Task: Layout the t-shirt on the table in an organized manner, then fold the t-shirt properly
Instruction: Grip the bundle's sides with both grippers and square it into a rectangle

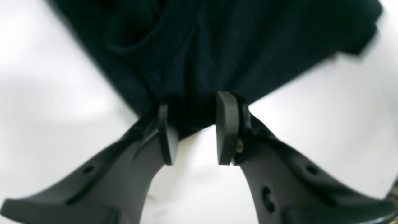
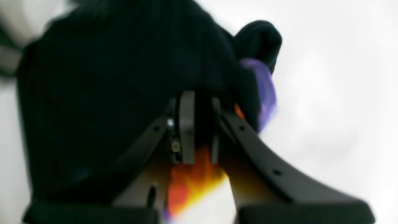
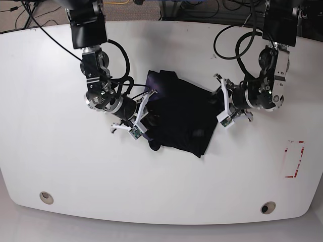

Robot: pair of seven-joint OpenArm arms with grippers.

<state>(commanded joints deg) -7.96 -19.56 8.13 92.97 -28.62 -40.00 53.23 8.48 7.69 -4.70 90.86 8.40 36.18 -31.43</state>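
The crumpled black cloth t-shirt with an orange-and-purple print lies mid-frame on the smooth white worktop. Left fingers stand apart around its fabric; right fingers also look parted, though blurred.

Black-and-silver arms (looping black cables included)

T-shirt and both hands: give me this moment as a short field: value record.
item: black t-shirt, with an orange, yellow and purple print
surface: white table
shirt state: bunched and creased, not laid flat
left hand: at the shirt's edge, cloth between its fingers
right hand: at the opposite side, cloth between its fingers, near the print
grip firmness: cannot tell
table marks: red rectangle outline, beyond the left hand's side of the shirt
folding: no neat fold visible
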